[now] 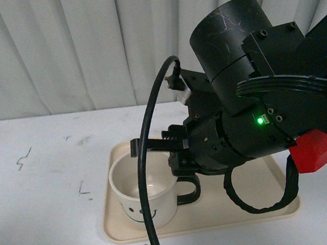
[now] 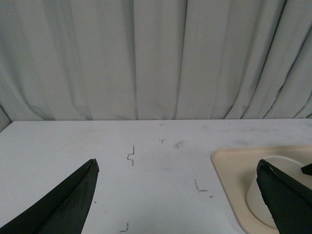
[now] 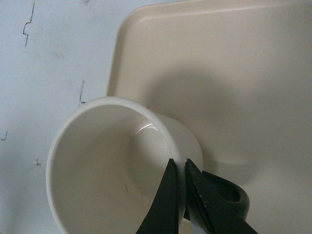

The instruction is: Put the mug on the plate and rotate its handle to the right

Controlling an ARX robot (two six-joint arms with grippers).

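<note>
The cream mug (image 1: 136, 187) with a black smiley stands upright on the left part of the beige plate (image 1: 215, 212). Its black handle (image 1: 189, 191) points to the right in the front view. My right gripper (image 1: 173, 164) is shut on the mug's rim just above the handle, one finger inside and one outside. The right wrist view shows the same pinch: right gripper (image 3: 178, 163), mug (image 3: 97, 170), handle (image 3: 235, 196), plate (image 3: 234, 73). My left gripper (image 2: 176, 165) hangs open over the bare table to the left of the plate (image 2: 234, 165), with the mug (image 2: 252, 197) partly behind one finger.
My right arm's black cable (image 1: 150, 153) arcs down in front of the mug in the front view. The white table (image 1: 45, 171) bears small pen marks. A pale curtain (image 1: 84, 49) closes off the back. The bulky right arm hides the plate's far right part.
</note>
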